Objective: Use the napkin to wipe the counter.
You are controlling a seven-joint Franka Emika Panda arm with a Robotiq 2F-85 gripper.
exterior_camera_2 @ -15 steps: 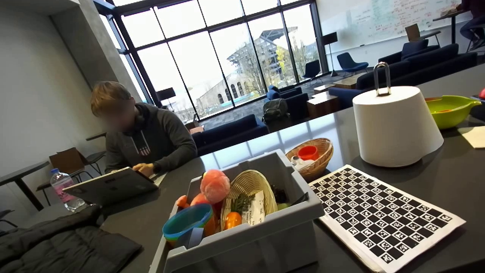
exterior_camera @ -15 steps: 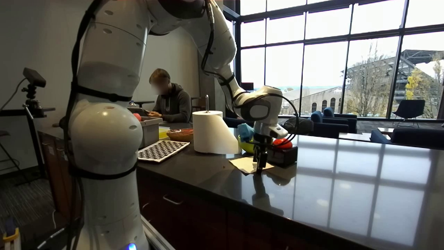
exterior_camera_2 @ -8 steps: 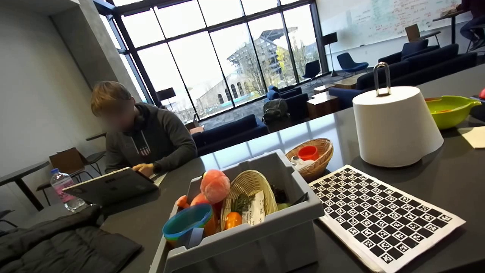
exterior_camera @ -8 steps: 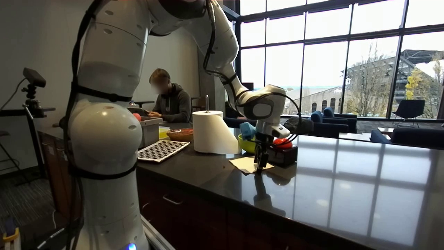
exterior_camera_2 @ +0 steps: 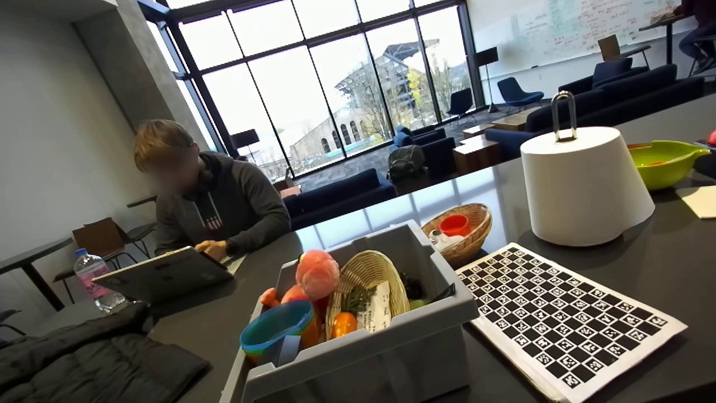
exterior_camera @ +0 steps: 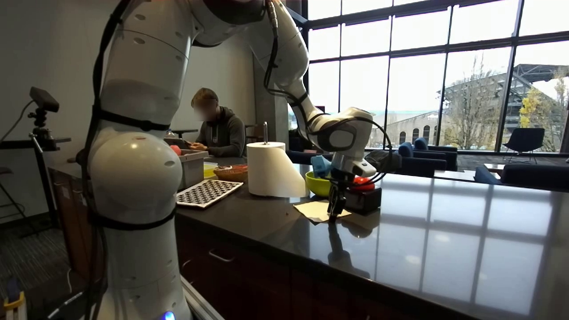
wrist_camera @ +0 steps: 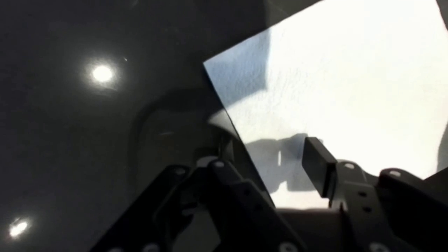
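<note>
The napkin [exterior_camera: 313, 211] lies flat on the dark glossy counter [exterior_camera: 262, 226], pale cream in both exterior views; its near part [exterior_camera_2: 702, 200] is cut off by the frame edge. Seen from the wrist, the napkin [wrist_camera: 353, 80] looks bright white. My gripper [exterior_camera: 333, 218] points down at the napkin's front edge, fingertips at or close to the surface. In the wrist view, the gripper [wrist_camera: 272, 155] stands partly open: one finger's pad [wrist_camera: 317, 166] is over the napkin, the opposite finger over bare counter just past its edge. Nothing shows pinched between them.
Close behind the gripper stand a black box [exterior_camera: 365, 201] with a red object and a green bowl [exterior_camera: 316, 184] with a blue object. A white lamp-like object [exterior_camera: 271, 173], a checkered board [exterior_camera: 209, 193] and a grey bin [exterior_camera_2: 358, 358] are further along. A person [exterior_camera_2: 212, 196] sits beyond.
The hand has shifted a little to the right in an exterior view while the fingertips stay at nearly the same spot. The fingers have drawn closer together. The napkin lies where it was.
</note>
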